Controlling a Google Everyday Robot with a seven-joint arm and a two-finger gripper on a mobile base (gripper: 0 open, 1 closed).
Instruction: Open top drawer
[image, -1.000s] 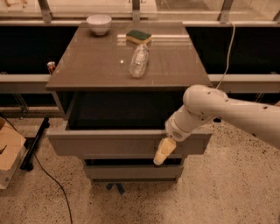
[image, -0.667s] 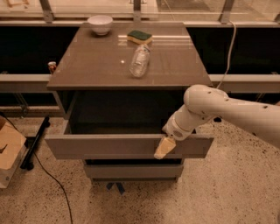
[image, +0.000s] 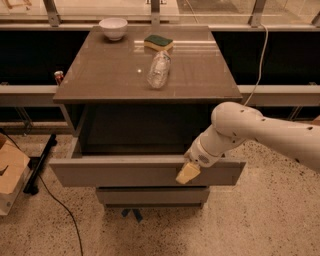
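1. Nearest and lowest, a shorter drawer front (image: 152, 195) sits shut.
2. Just above it, the top drawer (image: 125, 172) stands drawn well out, its plain flat front facing the camera.
3. The claw (image: 187, 172) is at that front's upper edge, right of centre, touching it; whether it is spread or pressed together cannot be told.
4. Farther back, on the counter (image: 100, 75), a clear bottle (image: 159, 70) lies on its side, then come a sponge (image: 158, 43) and a white bowl (image: 113, 27).
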